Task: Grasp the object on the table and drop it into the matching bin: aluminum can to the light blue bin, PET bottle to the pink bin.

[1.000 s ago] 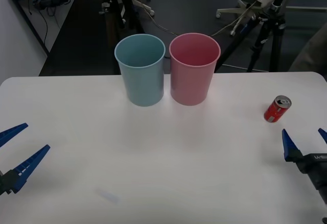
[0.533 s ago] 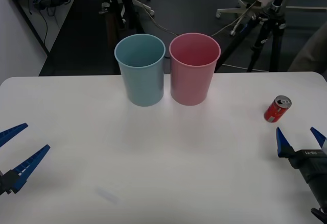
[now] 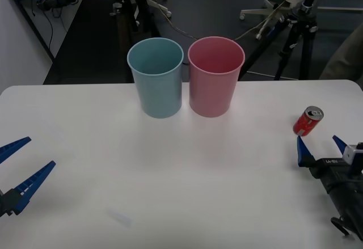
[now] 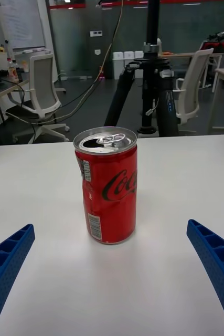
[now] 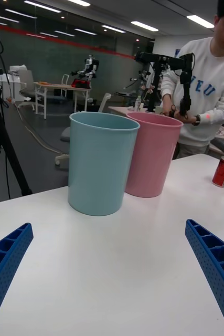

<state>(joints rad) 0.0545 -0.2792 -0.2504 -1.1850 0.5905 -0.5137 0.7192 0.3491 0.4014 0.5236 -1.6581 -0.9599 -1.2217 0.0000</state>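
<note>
Can (image 3: 308, 121), red with a silver top, upright on the table (image 3: 181, 169) near its right edge, well apart from the blue bin (image 3: 156, 77) and pink bin (image 3: 215, 76) side by side at the far middle. Right gripper (image 3: 321, 147) just short of it, fingers spread wide, empty. Left gripper (image 3: 20, 164) raised at the left edge, likewise wide open, empty.

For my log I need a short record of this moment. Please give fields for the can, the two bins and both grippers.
can: red aluminum can, upright on the white table, near its right edge
bins: light blue bin and pink bin, side by side at the far side
right gripper: open, just short of the can
left gripper: open, idle at the left edge
</note>
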